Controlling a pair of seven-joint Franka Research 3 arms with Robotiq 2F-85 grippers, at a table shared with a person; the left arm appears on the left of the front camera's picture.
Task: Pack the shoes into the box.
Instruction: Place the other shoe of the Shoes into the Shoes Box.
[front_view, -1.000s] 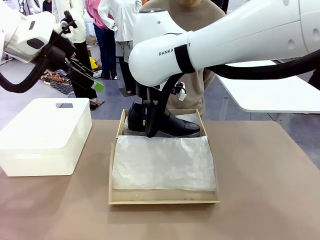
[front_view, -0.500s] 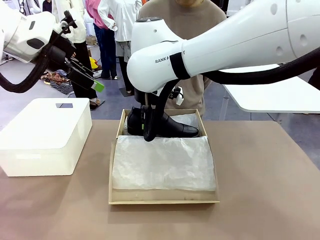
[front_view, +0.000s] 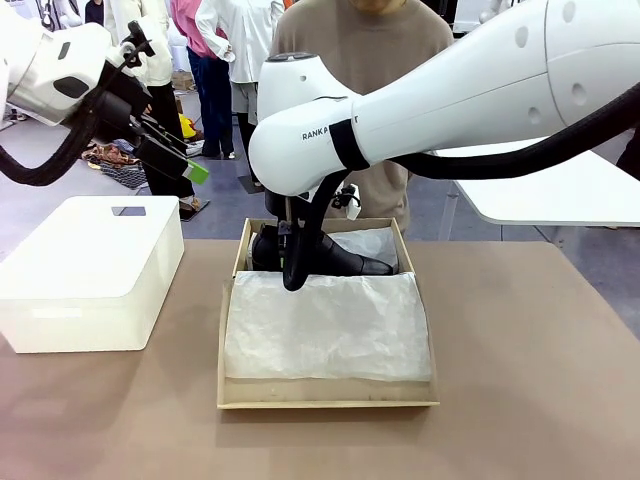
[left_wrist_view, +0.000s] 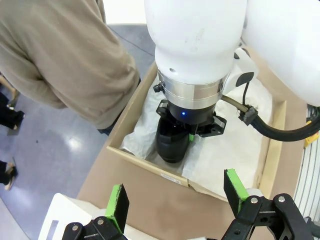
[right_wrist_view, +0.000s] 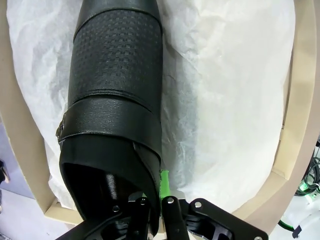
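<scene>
Brown tabletop (front_view: 520, 380), white bin (front_view: 85, 270) beside tan box (front_view: 325, 403)

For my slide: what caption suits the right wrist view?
Right claw grips a shoe by its heel rim in the tissue-lined box.

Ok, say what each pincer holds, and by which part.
Right pincer: shut on the shoe, pinching the rim of its opening near the heel. Left pincer: open, holding nothing.
</scene>
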